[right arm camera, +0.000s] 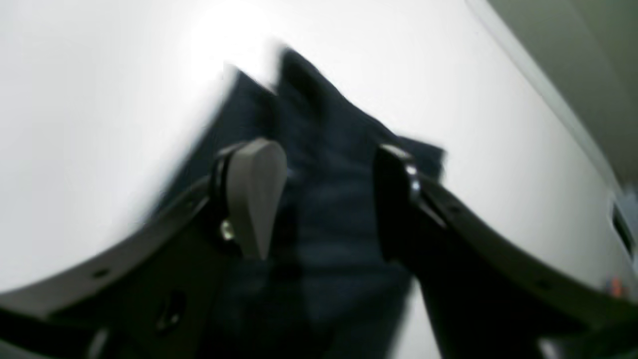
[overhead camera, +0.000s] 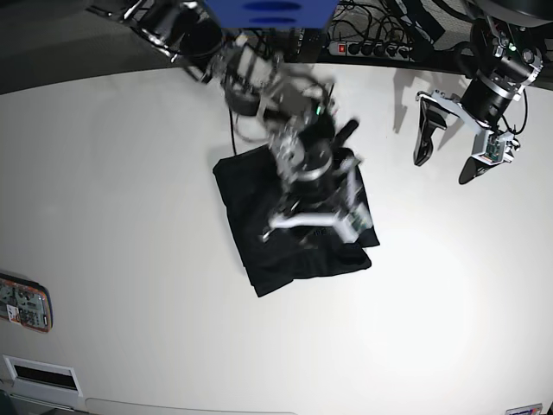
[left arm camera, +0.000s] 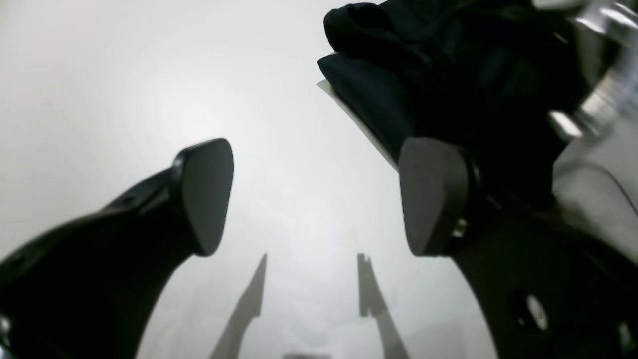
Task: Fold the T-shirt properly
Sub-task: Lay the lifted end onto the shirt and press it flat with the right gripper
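The T-shirt (overhead camera: 294, 229), bunched, lies near the table's (overhead camera: 130, 173) back middle. The right gripper (overhead camera: 313, 226) hovers over it, jaws apart, gripping nothing. The left gripper (overhead camera: 449, 156) hangs spread wide by the back right corner, well apart.

The left gripper (left arm camera: 316, 197) stands wide apart with nothing between its pads, over the white table (left arm camera: 149, 75). Bunched black T-shirt (left arm camera: 448, 85) fills the upper right, behind the right-hand pad (left arm camera: 431, 197).
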Available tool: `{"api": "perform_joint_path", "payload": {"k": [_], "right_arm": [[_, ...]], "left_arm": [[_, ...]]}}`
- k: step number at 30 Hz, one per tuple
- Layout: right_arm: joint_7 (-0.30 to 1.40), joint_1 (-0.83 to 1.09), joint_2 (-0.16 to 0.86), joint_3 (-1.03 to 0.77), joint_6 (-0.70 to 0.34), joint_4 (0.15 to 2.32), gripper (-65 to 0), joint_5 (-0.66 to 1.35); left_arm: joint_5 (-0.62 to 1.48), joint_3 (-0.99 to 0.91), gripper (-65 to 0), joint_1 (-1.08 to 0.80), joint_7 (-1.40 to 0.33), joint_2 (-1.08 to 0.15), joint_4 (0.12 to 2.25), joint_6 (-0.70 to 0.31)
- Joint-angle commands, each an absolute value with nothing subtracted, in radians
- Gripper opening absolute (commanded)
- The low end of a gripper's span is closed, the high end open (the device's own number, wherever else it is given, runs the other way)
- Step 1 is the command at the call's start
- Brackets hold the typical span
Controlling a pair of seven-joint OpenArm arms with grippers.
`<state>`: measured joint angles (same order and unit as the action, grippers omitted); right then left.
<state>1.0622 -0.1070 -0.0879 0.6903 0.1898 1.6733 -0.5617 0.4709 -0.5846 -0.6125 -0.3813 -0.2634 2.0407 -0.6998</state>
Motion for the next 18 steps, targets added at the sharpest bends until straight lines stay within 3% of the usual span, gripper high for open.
{"api": "perform_joint_path", "payload": {"k": [1, 10, 18], "right_arm": [[1.023, -0.140, -0.102, 0.665, 0.197, 1.653, -34.5, -0.582], [0.839, -0.028, -0.104, 0.595, 0.197, 1.443, -34.5, -0.584], [0.865, -0.005, -0.125, 0.753, 0.197, 1.463, -34.5, -0.536]], "left_arm": [[0.492, -0.591, -15.8, -0.618, -0.352, -0.272, 2.052, -0.698], [0.492, -0.584, -15.8, -0.613, -0.352, -0.272, 2.052, -0.698], [0.492, -0.588, -15.8, -0.619, -0.352, -0.272, 2.052, -0.698]]}}
